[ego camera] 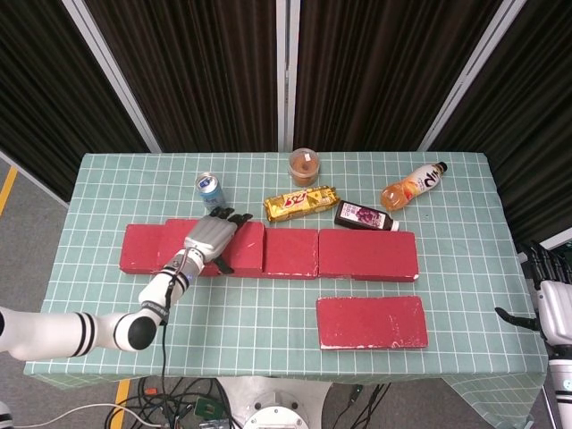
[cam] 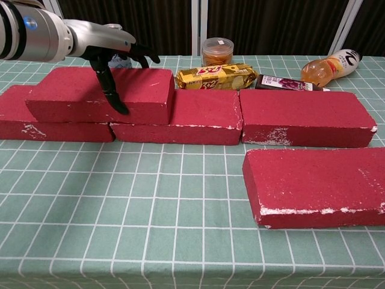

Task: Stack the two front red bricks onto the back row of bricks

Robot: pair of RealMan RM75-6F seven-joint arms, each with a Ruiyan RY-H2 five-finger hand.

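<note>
Three red bricks lie flat in a back row: left (ego camera: 141, 249), middle (ego camera: 291, 254), right (ego camera: 368, 255). A further red brick (cam: 141, 90) sits on top, bridging the left and middle ones. My left hand (ego camera: 209, 238) is open over this upper brick. Its thumb (cam: 115, 96) runs down the front face and its fingers (cam: 142, 56) reach over the back edge. One red brick (ego camera: 371, 322) lies alone at the front right, also seen close in the chest view (cam: 314, 184). My right hand (ego camera: 552, 304) hangs off the table's right edge, fingers apart, holding nothing.
Behind the row stand a blue can (ego camera: 208, 189) and a brown jar (ego camera: 304, 166). A yellow snack pack (ego camera: 300, 204), a dark bottle (ego camera: 365, 216) and an orange drink bottle (ego camera: 413, 186) lie there too. The green checked cloth (ego camera: 241, 313) covers the table.
</note>
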